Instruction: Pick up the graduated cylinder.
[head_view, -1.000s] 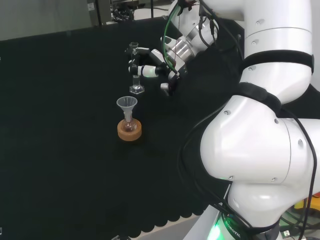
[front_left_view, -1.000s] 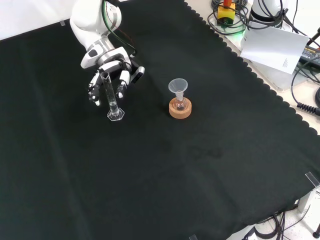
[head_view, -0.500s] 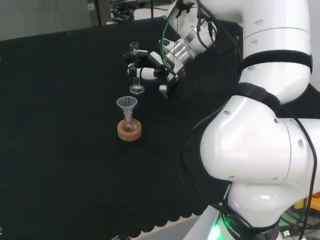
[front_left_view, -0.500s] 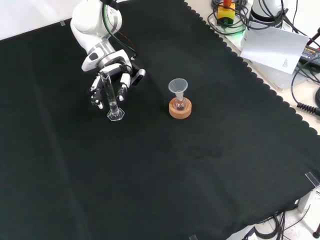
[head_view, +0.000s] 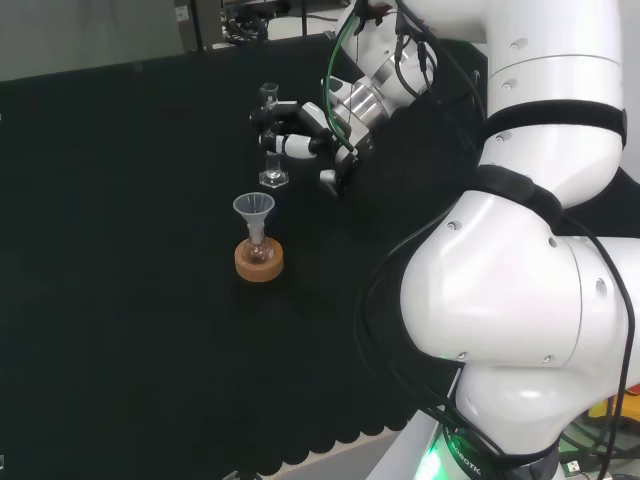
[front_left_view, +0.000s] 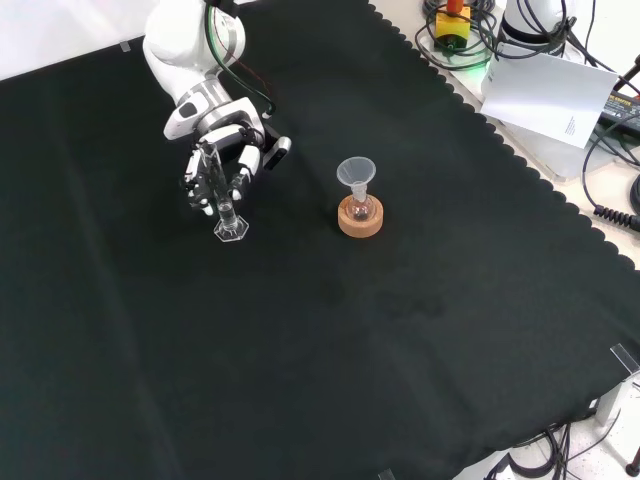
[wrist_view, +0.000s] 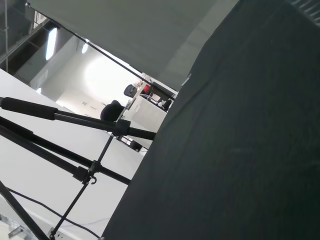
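At the left of the front view, on the black cloth of the table (front_left_view: 420, 330), I have the graduated cylinder (front_left_view: 222, 195) standing upright on its clear hexagonal foot, and the hand (front_left_view: 222, 150) has come in from the top of that view to meet it. From here I see the fingers (front_left_view: 240, 172) curled in around the upper part of the tube, with black and white tips on both sides of it, so I judge the grasp is made or very nearly made; whether every pad actually touches the glass I cannot tell. The foot looks to be resting on the cloth, so the lift itself is what remains: I read the task as past the approach, at the closing of the grip, with the raising not yet done. In the head view the hand (head_view: 300, 140) wraps the cylinder (head_view: 270, 140) about midway up, the foot showing below the fingers and the rim above them. The cylinder looks empty to me, though clear ware on black cloth hides a lot and I would not swear to it. Further right in the front view, well apart from the hand, a small flask (front_left_view: 360, 212) sits in a cork ring stand (front_left_view: 360, 222) with a clear funnel (front_left_view: 356, 175) set in its neck; I cannot make out any liquid in either.
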